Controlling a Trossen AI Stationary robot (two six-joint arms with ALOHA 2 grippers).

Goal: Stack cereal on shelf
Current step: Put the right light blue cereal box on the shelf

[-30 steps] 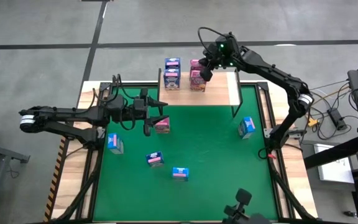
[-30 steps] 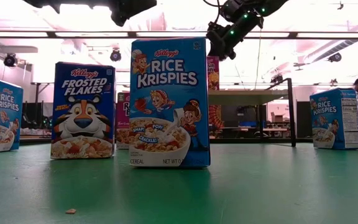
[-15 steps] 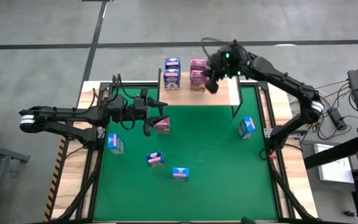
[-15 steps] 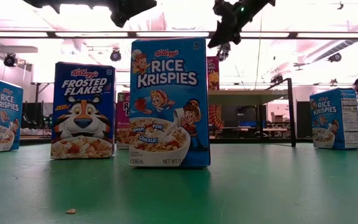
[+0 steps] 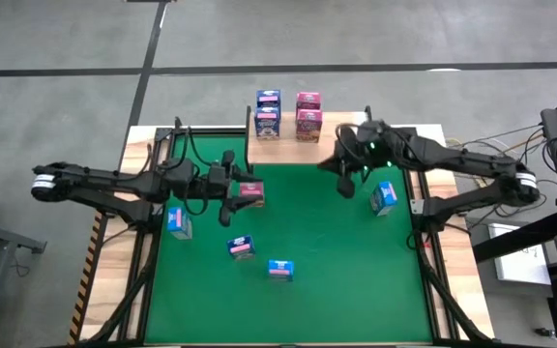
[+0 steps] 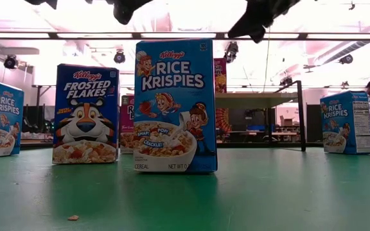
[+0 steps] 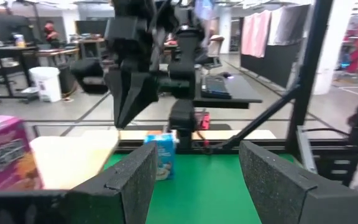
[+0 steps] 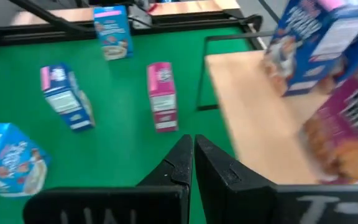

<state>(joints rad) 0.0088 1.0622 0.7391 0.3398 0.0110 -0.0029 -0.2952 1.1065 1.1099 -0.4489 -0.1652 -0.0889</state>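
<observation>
Green desk [image 5: 307, 242] first: five cereal boxes wait loose, the pink box [image 5: 251, 192] centre-left well below my left gripper's [image 5: 228, 191] half-open, empty fingers. My right gripper [image 5: 344, 184], pinched shut and empty, hangs right of centre. Shelf [image 5: 341, 145] at top holds four boxes [image 5: 285, 114].

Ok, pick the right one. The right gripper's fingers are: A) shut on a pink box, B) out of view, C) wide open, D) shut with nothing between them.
D: in the right wrist view the right gripper shows its two fingers pressed together with no box between them, above the green table beside the shelf.
</observation>
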